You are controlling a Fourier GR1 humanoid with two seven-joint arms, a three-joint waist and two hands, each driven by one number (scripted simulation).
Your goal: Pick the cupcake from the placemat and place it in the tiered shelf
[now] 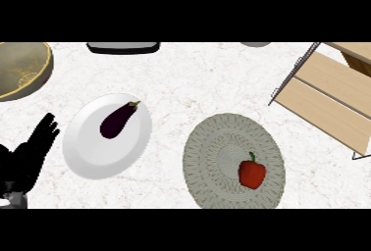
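Red pepper (252,174) on placemat (217,147), 5 o'clock. Shelf (330,95) at 2 o'clock. Left robot hand (29,152) spread, 9 o'clock.

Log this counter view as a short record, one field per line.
placemat: round, woven, holds a red bell pepper
cupcake: none visible
plate: white, holds an eggplant
tiered shelf: wooden, at right, boards bare
bowl: top left
left hand: open, resting at left edge
right hand: not in view
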